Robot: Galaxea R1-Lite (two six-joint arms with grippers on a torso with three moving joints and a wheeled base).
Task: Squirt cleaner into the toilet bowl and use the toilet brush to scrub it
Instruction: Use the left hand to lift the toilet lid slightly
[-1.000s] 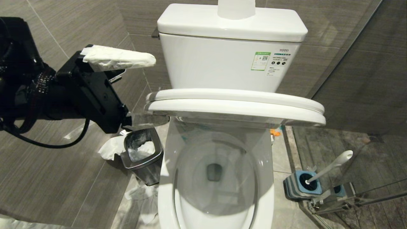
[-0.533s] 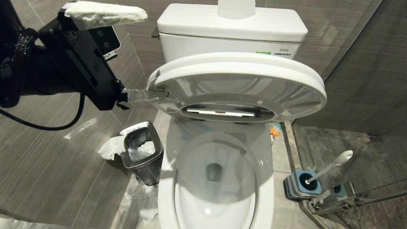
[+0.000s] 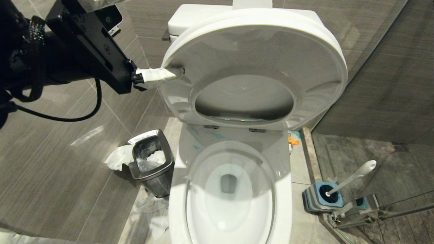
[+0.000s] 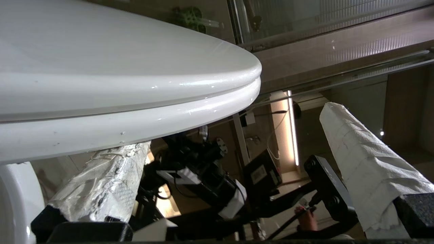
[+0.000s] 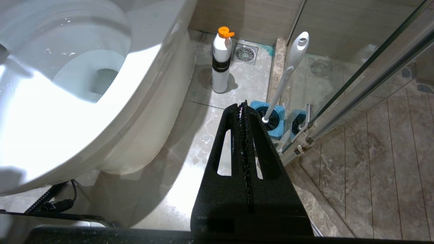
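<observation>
Left gripper (image 3: 159, 40), jaws wide, has raised the lid and seat (image 3: 257, 67) nearly upright.

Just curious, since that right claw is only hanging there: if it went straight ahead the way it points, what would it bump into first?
Probably the toilet brush in its blue holder, just past the shut right claw, though depth is hard to judge.
</observation>
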